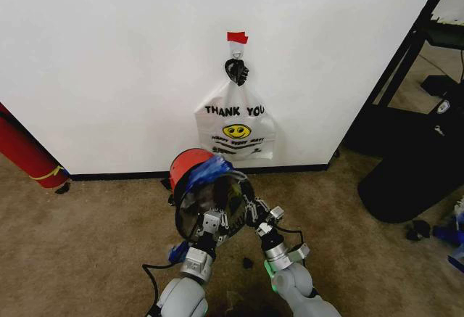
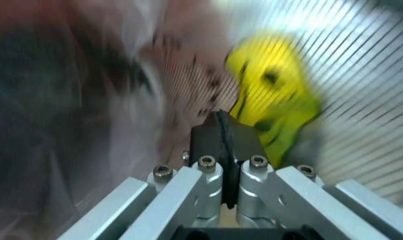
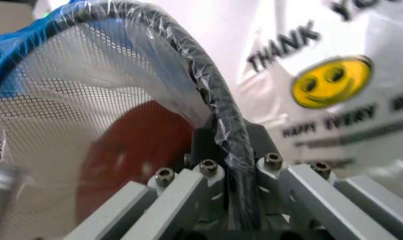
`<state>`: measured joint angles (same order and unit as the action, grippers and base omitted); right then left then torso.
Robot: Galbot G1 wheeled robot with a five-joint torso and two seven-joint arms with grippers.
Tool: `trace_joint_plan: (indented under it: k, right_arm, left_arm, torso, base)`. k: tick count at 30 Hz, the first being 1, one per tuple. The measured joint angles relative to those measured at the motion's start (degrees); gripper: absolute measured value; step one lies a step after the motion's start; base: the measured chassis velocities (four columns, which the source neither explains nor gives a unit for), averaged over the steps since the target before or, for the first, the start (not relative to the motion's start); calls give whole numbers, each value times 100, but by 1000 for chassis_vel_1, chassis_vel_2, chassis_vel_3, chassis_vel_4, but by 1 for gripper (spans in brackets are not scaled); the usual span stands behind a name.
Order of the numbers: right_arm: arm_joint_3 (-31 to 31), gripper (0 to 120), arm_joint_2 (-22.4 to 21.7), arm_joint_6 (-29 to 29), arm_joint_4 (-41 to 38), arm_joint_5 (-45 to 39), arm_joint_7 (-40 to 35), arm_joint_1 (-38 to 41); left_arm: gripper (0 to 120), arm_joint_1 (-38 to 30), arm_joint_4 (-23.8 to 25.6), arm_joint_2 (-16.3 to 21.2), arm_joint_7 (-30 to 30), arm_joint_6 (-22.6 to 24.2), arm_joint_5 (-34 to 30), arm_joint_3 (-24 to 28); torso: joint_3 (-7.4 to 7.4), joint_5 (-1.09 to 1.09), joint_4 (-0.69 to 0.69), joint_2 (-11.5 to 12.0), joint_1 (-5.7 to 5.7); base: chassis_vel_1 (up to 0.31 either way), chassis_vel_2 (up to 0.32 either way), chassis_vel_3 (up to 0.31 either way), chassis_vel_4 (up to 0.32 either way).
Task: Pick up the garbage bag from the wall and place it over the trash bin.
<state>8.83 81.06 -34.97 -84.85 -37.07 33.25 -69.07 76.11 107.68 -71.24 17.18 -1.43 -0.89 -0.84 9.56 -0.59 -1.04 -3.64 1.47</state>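
I see brown carpet point(image 1: 94, 237) running up to the wall's black baseboard point(image 1: 116, 175), with a red roll point(image 1: 29, 154) resting on it at my far left, a big black bag-like bulk point(image 1: 417, 172) at my right, and small dark bits point(image 1: 419, 228) just beside that bulk.

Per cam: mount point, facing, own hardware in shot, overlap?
Head: looks down past both arms at the trash bin before the wall; left end effector is inside its opening and right end effector grips its rim.
Left wrist: closed fingers pinch the garbage bag.
Right wrist: fingers clamp rim and film.
Shared: head and right wrist see the THANK YOU bag.
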Motion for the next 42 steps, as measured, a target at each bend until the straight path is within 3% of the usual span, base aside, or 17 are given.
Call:
trace_joint_plan:
  k: [5, 14, 20, 29, 42]
  right_arm:
    - [57, 0, -15, -252, -140, 617, 38, -38]
    - [120, 0, -38, -416, 10, 1010, 34, 108]
    - [81, 0, -44, -448, 32, 1096, 105, 176]
    - [37, 0, -129, -447, -101, 1086, 324, 98]
    - [39, 0, -194, -494, -228, 1077, 564, -12]
  left_arm:
    - [0, 11, -66, -8, 257, 433, 352, -102]
    - [0, 100, 135, 51, 348, 715, 575, -240]
    - [0, -23, -100, 70, 337, 1011, 758, -221]
    - [0, -294, -570, 2, 319, 1149, 952, -181]
    - [0, -521, -840, -17, 410, 1195, 1053, -340]
  torso:
    - [0, 0, 0, 0, 0]
    - [0, 0, 0, 0, 0]
    - [0, 0, 0, 0, 0]
    - [0, 0, 0, 0, 0]
    - [0, 1, 1, 0, 0]
  base:
    - [0, 0, 0, 0]
    - [0, 0, 0, 0]
    - [0, 0, 0, 0]
    - [0, 0, 0, 0]
    - [0, 0, 0, 0]
